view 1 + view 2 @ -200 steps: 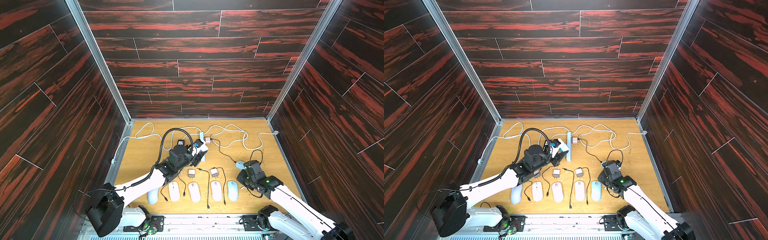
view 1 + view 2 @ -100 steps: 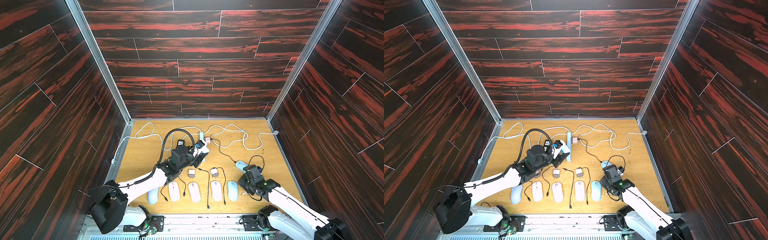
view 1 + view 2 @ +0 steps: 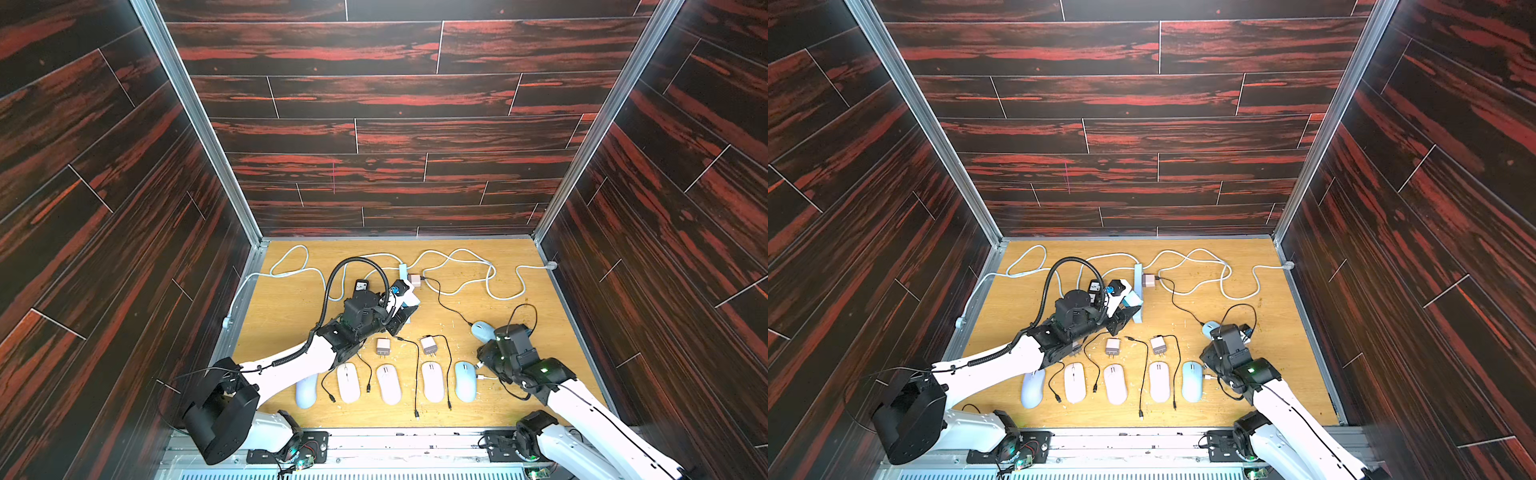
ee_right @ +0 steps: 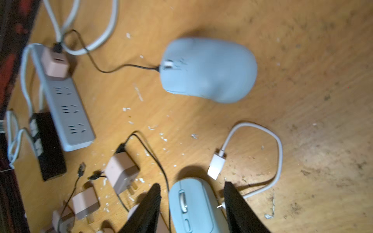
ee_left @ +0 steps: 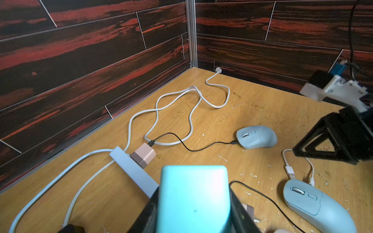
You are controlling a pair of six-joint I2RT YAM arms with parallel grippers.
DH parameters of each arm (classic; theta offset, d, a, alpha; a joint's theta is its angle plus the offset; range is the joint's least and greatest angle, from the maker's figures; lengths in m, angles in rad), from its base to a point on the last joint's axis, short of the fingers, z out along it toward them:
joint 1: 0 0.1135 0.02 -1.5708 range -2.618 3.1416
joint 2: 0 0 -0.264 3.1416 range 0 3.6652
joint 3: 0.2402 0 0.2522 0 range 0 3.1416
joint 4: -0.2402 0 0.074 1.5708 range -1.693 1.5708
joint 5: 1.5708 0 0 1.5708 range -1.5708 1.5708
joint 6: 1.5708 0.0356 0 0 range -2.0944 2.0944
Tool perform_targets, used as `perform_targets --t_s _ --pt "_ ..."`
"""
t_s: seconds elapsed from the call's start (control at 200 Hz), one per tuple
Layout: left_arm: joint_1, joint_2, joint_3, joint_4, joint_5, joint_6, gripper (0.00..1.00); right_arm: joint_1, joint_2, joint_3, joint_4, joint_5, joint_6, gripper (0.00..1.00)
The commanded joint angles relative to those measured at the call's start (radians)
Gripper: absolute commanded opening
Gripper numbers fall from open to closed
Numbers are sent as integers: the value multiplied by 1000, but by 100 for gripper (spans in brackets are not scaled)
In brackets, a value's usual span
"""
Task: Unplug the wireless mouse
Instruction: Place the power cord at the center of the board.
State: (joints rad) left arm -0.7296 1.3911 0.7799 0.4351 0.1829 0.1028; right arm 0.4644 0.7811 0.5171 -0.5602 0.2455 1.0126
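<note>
In both top views the power strip (image 3: 402, 271) (image 3: 1137, 277) lies on the tabletop (image 3: 282, 320) with a pink charger (image 3: 414, 279) (image 3: 1148, 280) plugged in at its far end. A black cable (image 3: 441, 304) runs from that charger to the wireless mouse (image 3: 481, 331) (image 3: 1209, 328), which rests to the right of the strip and nearer the robot. The left arm (image 3: 361, 316) lies across the strip's middle and hides part of it. The right arm (image 3: 519, 361) stands just beside the mouse and covers its near edge. Nearer the robot than the strip lie three loose chargers (image 3: 383, 346) (image 3: 428, 344) and a row of five mice (image 3: 388, 383), with loose black leads between them. In the left wrist view the left jaws are closed partway against both sides of a teal block (image 5: 193, 199), which hides the strip's near end. Beyond the strip, white cable (image 5: 229, 94) loops over the tabletop. The wireless mouse (image 5: 256, 137) sits to the strip's right with the black cable seated in its front. In the right wrist view, which is blurred, the right jaws stand well apart and grip nothing. The blue end mouse (image 4: 191, 205) of the row shows between the fingers (image 4: 240, 209), and a short white lead (image 4: 281, 155) with a bare USB plug (image 4: 216, 165) lies loose beside it. The wireless mouse (image 4: 207, 69) lies farther on, to the right of the strip, with its cable attached.
</note>
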Motion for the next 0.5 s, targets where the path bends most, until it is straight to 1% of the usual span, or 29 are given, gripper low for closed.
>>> perform_targets --t_s 0.0,0.025,0.085,0.145,0.215,0.316,0.421,0.456,0.491,0.496 --pt "-1 16 27 90 83 -42 0 -3 -16 72 17 -11 -206 60" --pt "0 21 28 104 94 -47 0 -3 -10 87 48 -42 -256 61" --pt "-1 29 23 146 105 -63 0 -6 23 137 122 -167 -379 61" --pt "-1 35 12 192 114 -85 0 -6 64 194 179 -292 -448 65" --pt "-1 42 9 232 136 -102 0 -5 94 245 246 -372 -459 69" --pt "-3 57 3 275 185 -116 0 -6 143 312 313 -447 -453 78" --pt "-28 69 -12 298 199 -91 0 -6 229 410 270 -541 -466 79" --pt "-38 72 -14 296 195 -78 0 -6 248 427 261 -578 -465 79" --pt "-45 76 -17 298 193 -71 0 -5 259 432 254 -586 -460 79" --pt "-45 76 -17 297 194 -71 0 -6 260 433 253 -604 -460 79"
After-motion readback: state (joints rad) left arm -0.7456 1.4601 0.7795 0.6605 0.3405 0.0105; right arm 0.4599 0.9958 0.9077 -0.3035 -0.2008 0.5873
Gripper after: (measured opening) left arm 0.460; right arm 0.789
